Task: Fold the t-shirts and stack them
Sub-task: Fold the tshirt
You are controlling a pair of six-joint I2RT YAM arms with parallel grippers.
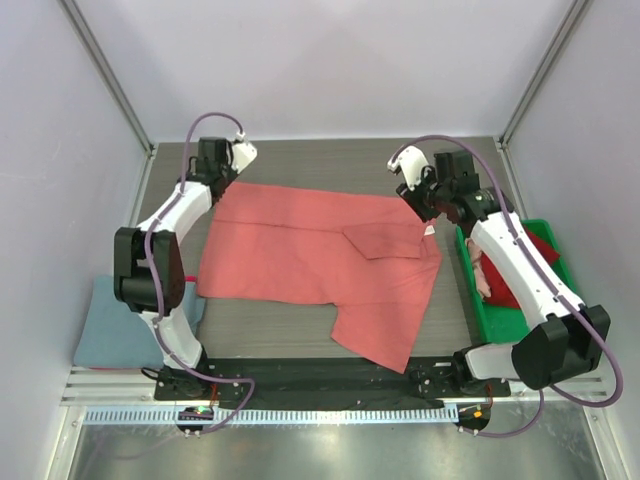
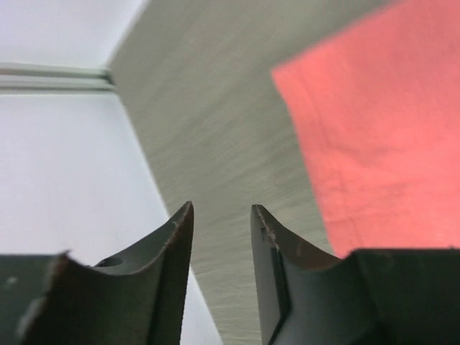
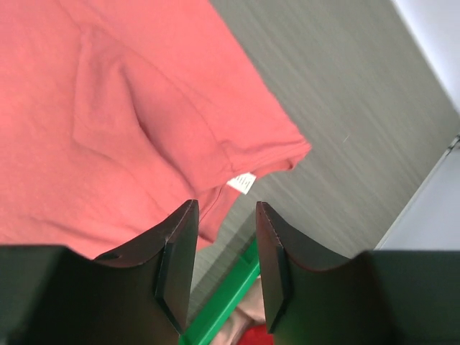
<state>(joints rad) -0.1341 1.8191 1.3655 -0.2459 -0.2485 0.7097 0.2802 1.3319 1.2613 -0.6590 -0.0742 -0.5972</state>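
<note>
Grey-blue t-shirt (image 1: 105, 330) lies nearest, well behind the left gripper (image 2: 221, 212); salmon-red t-shirt (image 1: 300, 250) is spread out farther on, its far corners just beside the left gripper and below the right gripper (image 3: 223, 208), both with jaws apart, holding nothing.

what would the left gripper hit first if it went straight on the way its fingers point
Probably the bare table, just off the edge of the salmon-red t-shirt; nothing shows between the left gripper and the wood, though depth is unclear.

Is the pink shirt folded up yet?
Not yet, it is mostly spread out. The salmon-red shirt lies flat across the table, with only one small flap folded over onto it.
</note>
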